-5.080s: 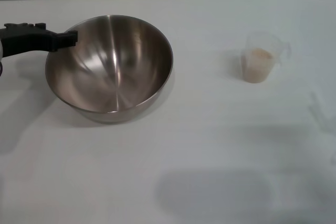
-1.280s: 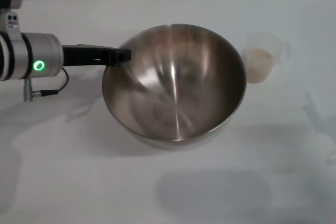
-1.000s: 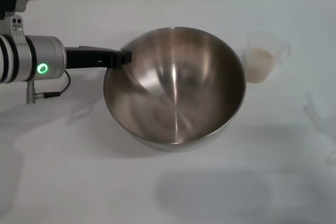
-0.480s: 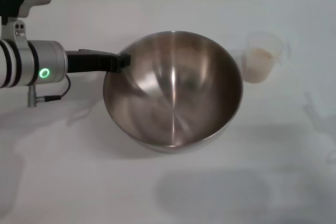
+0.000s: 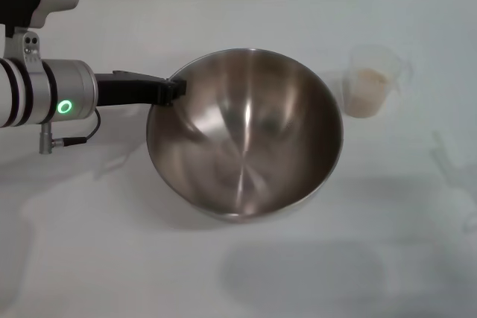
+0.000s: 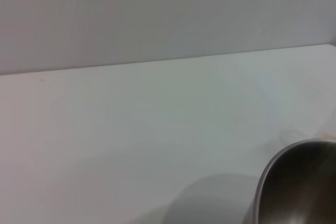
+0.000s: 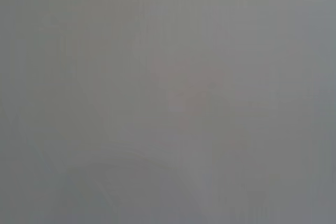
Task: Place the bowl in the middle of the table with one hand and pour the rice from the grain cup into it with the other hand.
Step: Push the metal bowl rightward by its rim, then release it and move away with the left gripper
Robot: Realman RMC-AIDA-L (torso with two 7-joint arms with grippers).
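- White table (image 5: pixel 112 258) is filling the picture, with a grey wall running along the top edge.
- Big shiny bowl (image 5: pixel 246 135) is sitting in the middle of the head view, a bit left of center, and looking empty inside.
- Left gripper (image 5: pixel 173 88) is reaching in from the left side and pinching the bowl's upper left rim with its black jaws.
- Grain cup (image 5: pixel 370 83) is standing to the upper right, just beside the bowl, with pale rice (image 5: pixel 367 87) sitting in it.
- Right gripper is not showing anywhere.
- Bowl's rim is peeking into the lower right corner of the left wrist view.
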